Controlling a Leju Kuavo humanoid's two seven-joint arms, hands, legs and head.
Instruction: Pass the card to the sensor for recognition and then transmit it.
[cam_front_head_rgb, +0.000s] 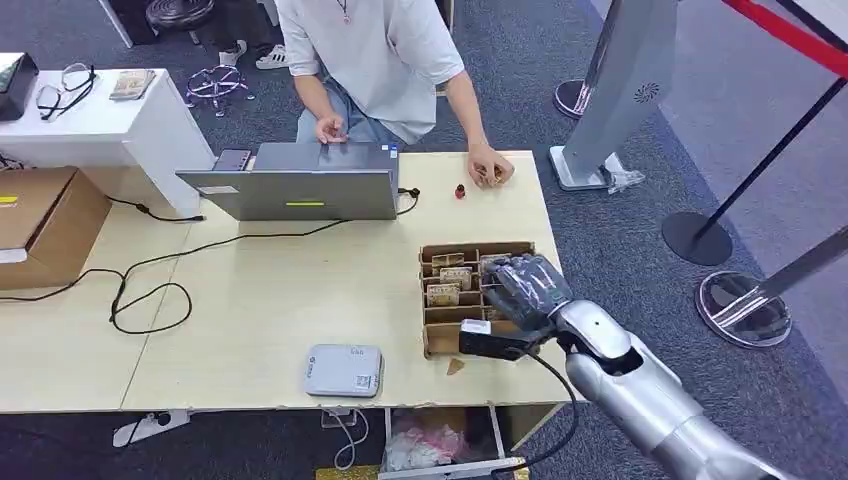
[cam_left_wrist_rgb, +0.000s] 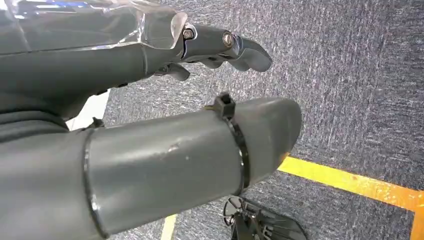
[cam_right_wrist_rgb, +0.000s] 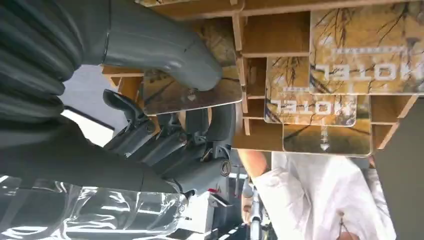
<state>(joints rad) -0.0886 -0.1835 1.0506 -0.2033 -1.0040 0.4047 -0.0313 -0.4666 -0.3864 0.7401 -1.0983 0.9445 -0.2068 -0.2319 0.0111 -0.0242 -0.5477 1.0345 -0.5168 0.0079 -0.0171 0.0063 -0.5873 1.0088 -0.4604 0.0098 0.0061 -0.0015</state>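
Observation:
My right hand (cam_front_head_rgb: 525, 285) hovers over the right side of a wooden card box (cam_front_head_rgb: 475, 247) at the table's right end. In the right wrist view its thumb (cam_right_wrist_rgb: 165, 50) and dark fingers (cam_right_wrist_rgb: 200, 150) pinch a brownish hotel card (cam_right_wrist_rgb: 195, 95) standing in a compartment of the box (cam_right_wrist_rgb: 270, 35). More hotel cards (cam_right_wrist_rgb: 312, 100) stand in the neighbouring slots, also seen from the head as cards (cam_front_head_rgb: 455, 278). The grey card sensor (cam_front_head_rgb: 342, 370) lies near the front edge, left of the box. My left hand (cam_left_wrist_rgb: 125, 65) hangs over carpet, holding nothing, fingers extended.
A person (cam_front_head_rgb: 370, 50) sits across the table behind an open laptop (cam_front_head_rgb: 305, 190), one hand (cam_front_head_rgb: 490, 170) resting on the table near a small red object (cam_front_head_rgb: 460, 190). Black cables (cam_front_head_rgb: 150, 290) loop across the left. A cardboard box (cam_front_head_rgb: 40, 220) stands at far left.

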